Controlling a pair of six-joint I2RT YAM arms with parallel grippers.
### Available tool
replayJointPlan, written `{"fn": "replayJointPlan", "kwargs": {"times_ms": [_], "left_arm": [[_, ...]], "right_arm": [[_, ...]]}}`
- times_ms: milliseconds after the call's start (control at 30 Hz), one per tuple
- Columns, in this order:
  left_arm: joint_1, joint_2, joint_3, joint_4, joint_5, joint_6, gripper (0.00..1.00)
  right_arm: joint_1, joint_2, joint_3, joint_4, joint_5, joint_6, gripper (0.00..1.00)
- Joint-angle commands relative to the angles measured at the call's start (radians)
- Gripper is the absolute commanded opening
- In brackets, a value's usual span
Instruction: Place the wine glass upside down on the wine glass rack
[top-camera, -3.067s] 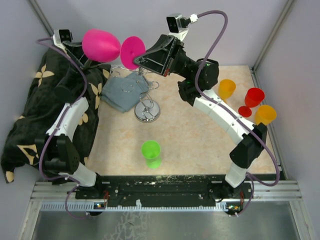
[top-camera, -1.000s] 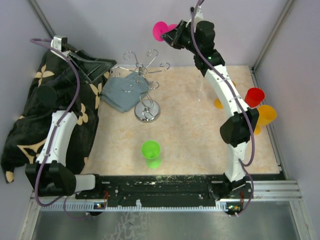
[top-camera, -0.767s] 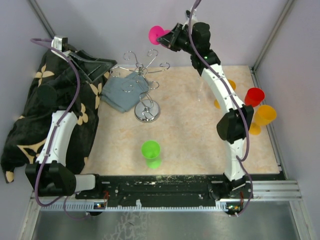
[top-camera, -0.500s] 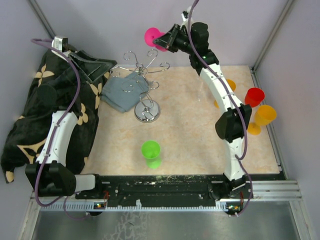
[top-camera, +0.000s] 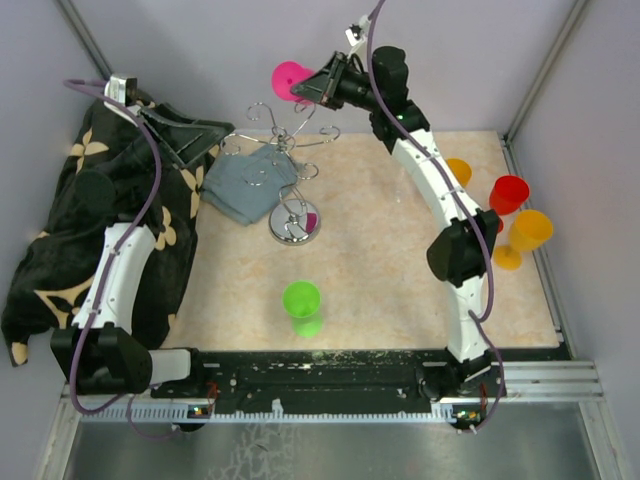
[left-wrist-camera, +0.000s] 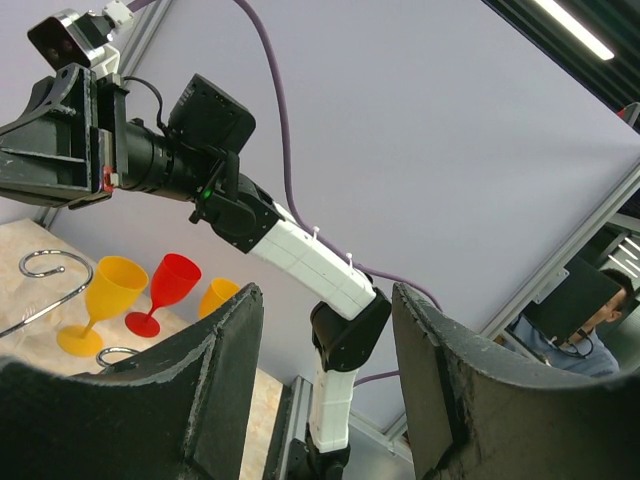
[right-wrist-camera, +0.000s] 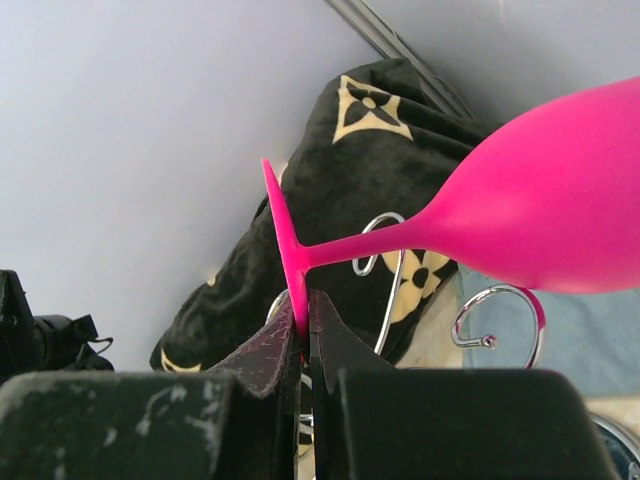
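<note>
Beige worktop (top-camera: 380, 290): one rack (top-camera: 293, 226), one green glass (top-camera: 301, 298), two orange glasses (top-camera: 530, 228), one red glass (top-camera: 508, 193); right claw (right-wrist-camera: 303, 330) grips one pink glass (right-wrist-camera: 540, 225); left claw (left-wrist-camera: 325, 335) spread, empty.

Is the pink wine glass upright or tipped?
Tipped: the right pincer clamps the pink wine glass by its foot, stem and bowl sticking out sideways.

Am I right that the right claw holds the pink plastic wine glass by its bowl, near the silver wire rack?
Not quite: the right wrist view shows the right claw holding the pink plastic wine glass by its flat foot, near the silver wire rack.
</note>
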Motion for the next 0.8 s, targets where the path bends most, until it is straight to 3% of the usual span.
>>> {"fn": "replayJointPlan", "kwargs": {"times_ms": [0,767], "left_arm": [[0.004,-0.027,-0.004,0.016,0.011,0.011,0.6],[0.005,-0.018,0.009,0.018,0.017,0.008,0.6]], "right_arm": [[0.022,-0.002,0.041,0.045,-0.032,0.007,0.0],[0.037,0.06,0.075,0.019,-0.021,0.008,0.0]]}}
